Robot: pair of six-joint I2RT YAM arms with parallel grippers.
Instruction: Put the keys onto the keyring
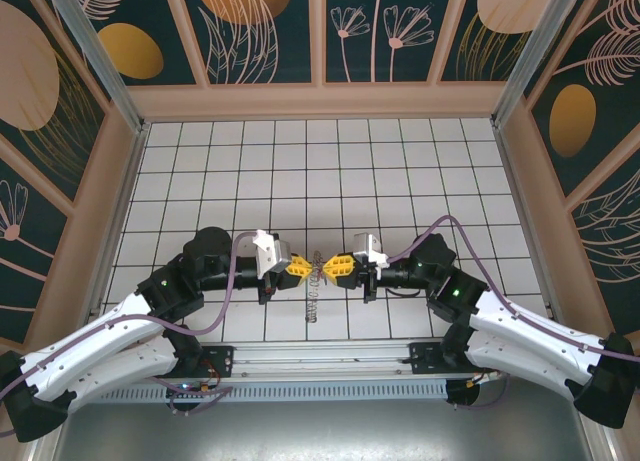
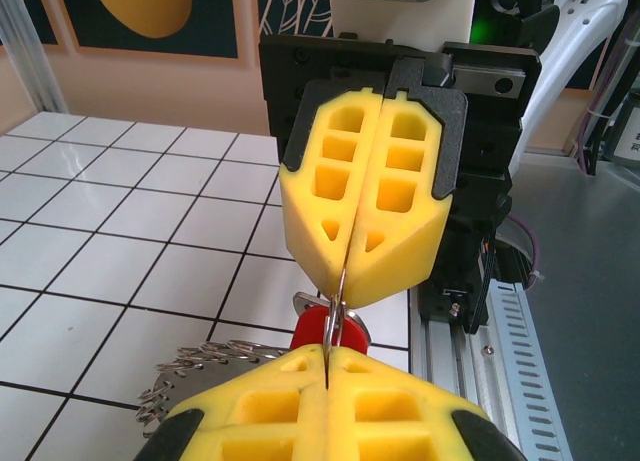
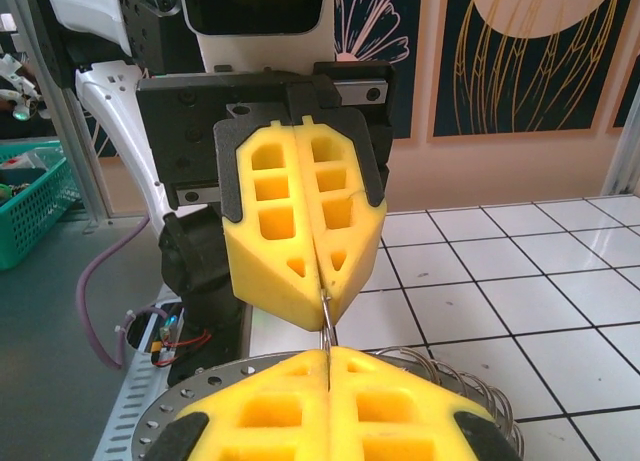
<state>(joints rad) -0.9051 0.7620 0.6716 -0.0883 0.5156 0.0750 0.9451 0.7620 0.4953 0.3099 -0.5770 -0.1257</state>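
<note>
Currently, item one: my left gripper (image 2: 328,356), jaws pressed together on what looks like a thin strand of the keyring (image 2: 200,366). My right gripper (image 2: 345,276) sits tip to tip with it, likewise clamped on that strand. Key (image 2: 318,331): red head, just beyond the left tips. The metal disc with its rings hangs toward the table (image 1: 400,181). Handling: light, slippery, springy wire; I would grip the key by its stiff plastic head.
</note>
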